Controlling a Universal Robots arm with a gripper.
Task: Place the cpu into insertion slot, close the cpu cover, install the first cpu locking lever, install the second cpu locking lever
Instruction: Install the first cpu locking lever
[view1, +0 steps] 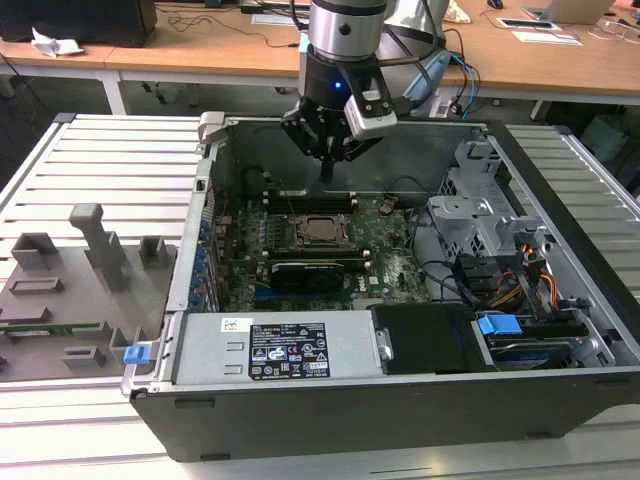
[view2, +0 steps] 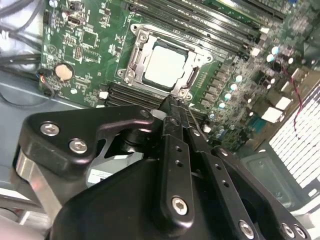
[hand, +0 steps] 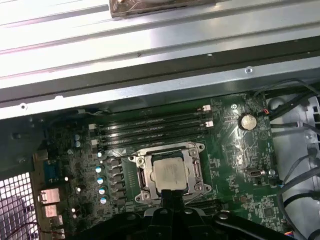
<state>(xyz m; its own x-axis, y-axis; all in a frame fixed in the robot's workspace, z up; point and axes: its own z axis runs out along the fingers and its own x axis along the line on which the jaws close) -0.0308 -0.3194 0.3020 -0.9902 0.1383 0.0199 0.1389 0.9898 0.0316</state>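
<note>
The cpu (view1: 318, 229) (view2: 165, 64) (hand: 169, 172) lies flat in the insertion slot (view2: 131, 75) on the green motherboard, silvery top up. The cpu cover (view2: 197, 59) (hand: 141, 172), a thin metal frame, lies down around the chip, which shows through its window. My gripper (view1: 326, 172) (view2: 172, 102) (hand: 167, 197) hangs above the board just behind the socket. Its black fingers are pressed together with nothing between them. In both wrist views the fingertips (view2: 169, 106) overlap the socket's edge. I cannot tell how the locking levers stand.
The board sits inside an open computer case (view1: 200, 230). Memory slots (view1: 310, 200) run behind the socket and a long black expansion card (view1: 312, 272) in front. A power supply (view1: 280, 345), drive cage (view1: 480, 210) and cables (view1: 500, 285) fill the front and the exterior view's right. A grey fixture (view1: 80, 280) stands outside.
</note>
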